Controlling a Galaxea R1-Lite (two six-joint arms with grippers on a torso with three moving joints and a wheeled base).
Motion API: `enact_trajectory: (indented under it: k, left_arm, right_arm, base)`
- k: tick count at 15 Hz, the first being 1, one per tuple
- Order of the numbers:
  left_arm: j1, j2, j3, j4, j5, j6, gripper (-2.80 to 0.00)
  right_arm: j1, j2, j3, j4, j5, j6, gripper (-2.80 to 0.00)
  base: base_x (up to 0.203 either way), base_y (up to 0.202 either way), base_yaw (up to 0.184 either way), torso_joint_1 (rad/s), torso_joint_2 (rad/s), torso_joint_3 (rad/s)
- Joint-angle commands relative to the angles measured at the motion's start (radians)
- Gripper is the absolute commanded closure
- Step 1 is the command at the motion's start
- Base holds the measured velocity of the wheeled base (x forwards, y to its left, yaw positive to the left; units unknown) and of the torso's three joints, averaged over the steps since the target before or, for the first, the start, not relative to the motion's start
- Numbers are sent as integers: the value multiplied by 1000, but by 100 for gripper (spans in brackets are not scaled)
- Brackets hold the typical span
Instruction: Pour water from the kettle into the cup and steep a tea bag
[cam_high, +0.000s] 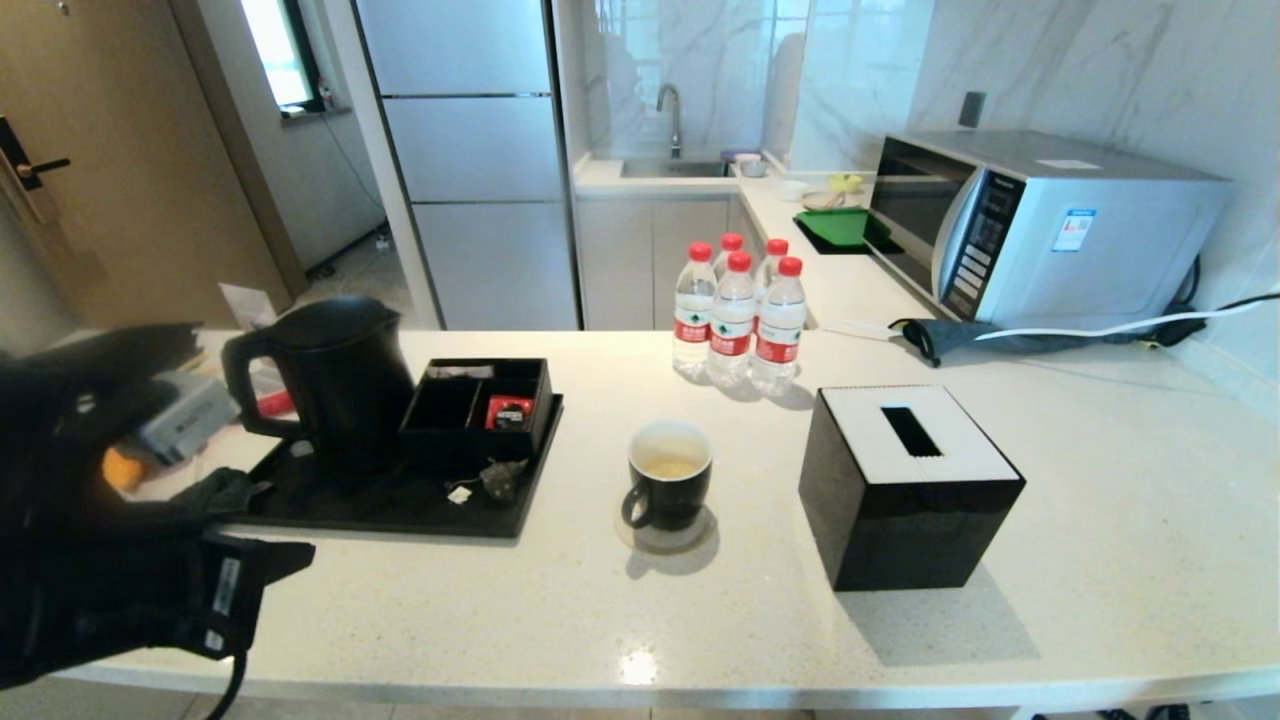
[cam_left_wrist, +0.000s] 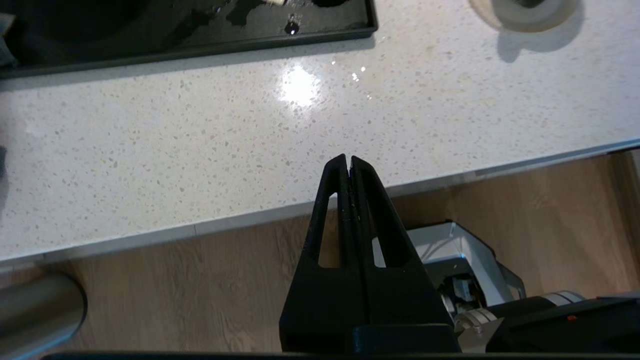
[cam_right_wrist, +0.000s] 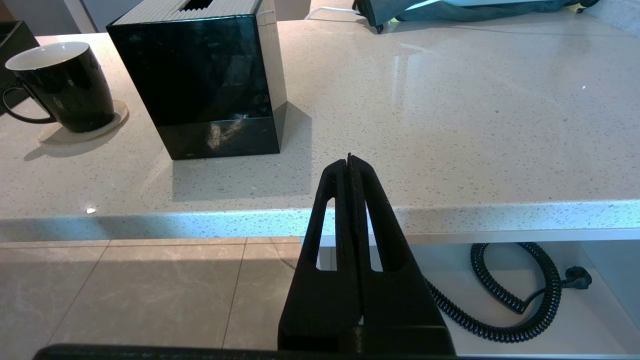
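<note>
The kettle (cam_high: 335, 385) is seen standing upright at the far left of a black tray (cam_high: 400, 505), its handle turned to the left and its lid down. Just to its right on the same tray a black compartment box (cam_high: 478, 405) is set, with a red packet (cam_high: 509, 412) lying in one of its sections. The tea bag (cam_high: 500, 478) is found on the tray's near right part, in front of the box, with its small white tag (cam_high: 459, 494) lying beside it on the tray. The cup (cam_high: 668, 487) is placed on a pale round coaster (cam_high: 665, 540) to the right of the tray, apart from it, handle turned toward the near left; pale yellowish water (cam_high: 670, 466) is visible low inside it. A black tissue box (cam_high: 905, 485) is seen further right, and a cluster of red-capped bottles (cam_high: 735, 315) behind the cup. The left gripper (cam_left_wrist: 348, 161) is held over the near edge of the counter (cam_left_wrist: 200, 150), near of the tray, its fingers pressed together with nothing between them (the tray's front rim is visible beyond the tips). The right gripper (cam_right_wrist: 349, 160) is held low at the counter's near edge, to the right of the tissue box, likewise closed and empty.
</note>
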Motion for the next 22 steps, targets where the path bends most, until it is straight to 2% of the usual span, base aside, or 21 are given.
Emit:
enact_trajectory:
  k: [1, 5, 6, 14, 20, 22]
  left_arm:
    - [10, 93, -26, 4, -1, -3, 0]
    - [24, 229, -117, 4, -1, -4, 0]
    - [26, 253, -138, 5, 0, -5, -280]
    - [32, 465, -264, 5, -3, -128, -280]
    - [21, 639, -350, 4, -2, -146, -280]
    - [1, 697, -401, 4, 1, -195, -280]
  right_arm:
    - [0, 0, 0, 0, 0, 1, 0]
    - [0, 0, 0, 0, 0, 1, 0]
    - [0, 0, -1, 0, 0, 1, 0]
    - [0, 0, -1, 0, 0, 1, 0]
    - [0, 0, -1, 0, 0, 0, 0]
    - [0, 0, -1, 0, 0, 1, 0]
  base:
    - [0, 0, 0, 0, 0, 0]
    - [0, 0, 0, 0, 0, 0]
    - [0, 0, 0, 0, 0, 0]
    - [0, 0, 0, 0, 0, 0]
    - [0, 0, 0, 0, 0, 0]
    - [0, 0, 0, 0, 0, 0]
